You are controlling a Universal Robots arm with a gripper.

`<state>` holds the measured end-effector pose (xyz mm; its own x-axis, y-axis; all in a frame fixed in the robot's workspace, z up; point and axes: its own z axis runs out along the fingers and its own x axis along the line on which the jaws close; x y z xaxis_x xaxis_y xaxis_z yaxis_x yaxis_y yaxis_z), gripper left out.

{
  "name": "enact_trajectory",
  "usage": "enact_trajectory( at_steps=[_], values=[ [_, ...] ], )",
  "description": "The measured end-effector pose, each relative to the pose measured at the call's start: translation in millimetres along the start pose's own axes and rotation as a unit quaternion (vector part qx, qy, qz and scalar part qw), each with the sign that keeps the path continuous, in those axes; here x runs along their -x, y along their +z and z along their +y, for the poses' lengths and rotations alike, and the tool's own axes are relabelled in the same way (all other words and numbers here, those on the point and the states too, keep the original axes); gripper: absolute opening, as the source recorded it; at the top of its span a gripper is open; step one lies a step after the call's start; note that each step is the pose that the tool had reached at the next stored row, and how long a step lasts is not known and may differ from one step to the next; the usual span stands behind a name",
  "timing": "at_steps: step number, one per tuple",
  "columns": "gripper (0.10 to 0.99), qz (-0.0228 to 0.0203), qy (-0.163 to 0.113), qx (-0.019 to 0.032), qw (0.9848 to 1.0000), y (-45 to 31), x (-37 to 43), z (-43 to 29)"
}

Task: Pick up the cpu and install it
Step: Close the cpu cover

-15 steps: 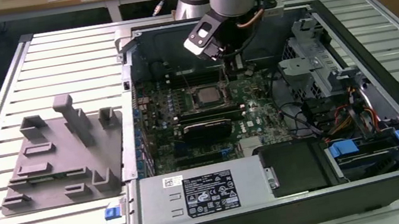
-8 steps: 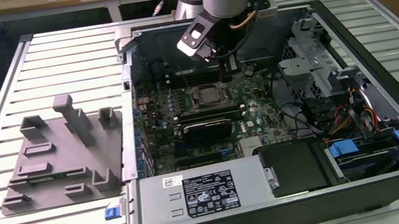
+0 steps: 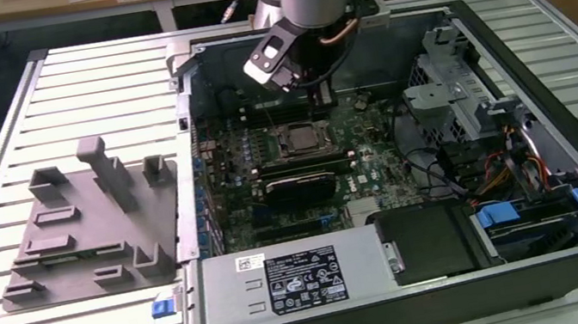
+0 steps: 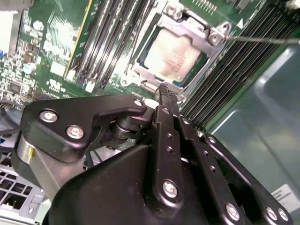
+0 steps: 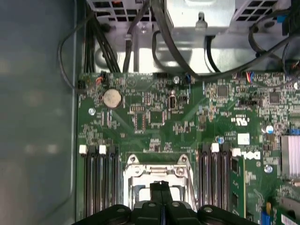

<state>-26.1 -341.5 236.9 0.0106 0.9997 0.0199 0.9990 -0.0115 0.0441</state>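
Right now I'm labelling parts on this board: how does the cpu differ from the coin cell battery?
The cpu is square, the coin cell battery round. The cpu sits in a metal socket frame between memory slots; the coin cell battery sits apart, nearer the motherboard's cabled edge. Both are flat and silvery.

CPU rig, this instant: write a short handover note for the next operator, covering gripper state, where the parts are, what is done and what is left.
Gripper: shut, holding nothing, hovering just over the socket.
CPU: lying flat inside the socket frame on the motherboard, in the open case.
Done: CPU is out of the gripper and sitting in the socket.
Left: the views do not settle whether the socket is latched, so treat that as unconfirmed.
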Motion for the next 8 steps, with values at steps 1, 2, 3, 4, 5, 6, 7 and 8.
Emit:
enact_trajectory(
  at_steps=[1, 2, 3, 4, 5, 6, 7, 8],
  values=[
    [0.106, 0.0, 0.0, 0.0, 1.0, 0.2, 0.0, -1.3],
    [0.106, 0.0, 0.0, 0.0, 1.0, 0.6, 0.0, -2.4],
    [0.106, 0.0, 0.0, 0.0, 1.0, 1.1, 0.1, -3.4],
    [0.106, 0.0, 0.0, 0.0, 1.0, 1.7, 0.1, -4.5],
    [0.106, 0.0, 0.0, 0.0, 1.0, 2.4, 0.1, -5.9],
    [0.106, 0.0, 0.0, 0.0, 1.0, 3.2, 0.2, -7.6],
    [0.106, 0.0, 0.0, 0.0, 1.0, 4.0, 0.2, -9.5],
    [0.106, 0.0, 0.0, 0.0, 1.0, 4.8, 0.2, -11.2]
  ],
)
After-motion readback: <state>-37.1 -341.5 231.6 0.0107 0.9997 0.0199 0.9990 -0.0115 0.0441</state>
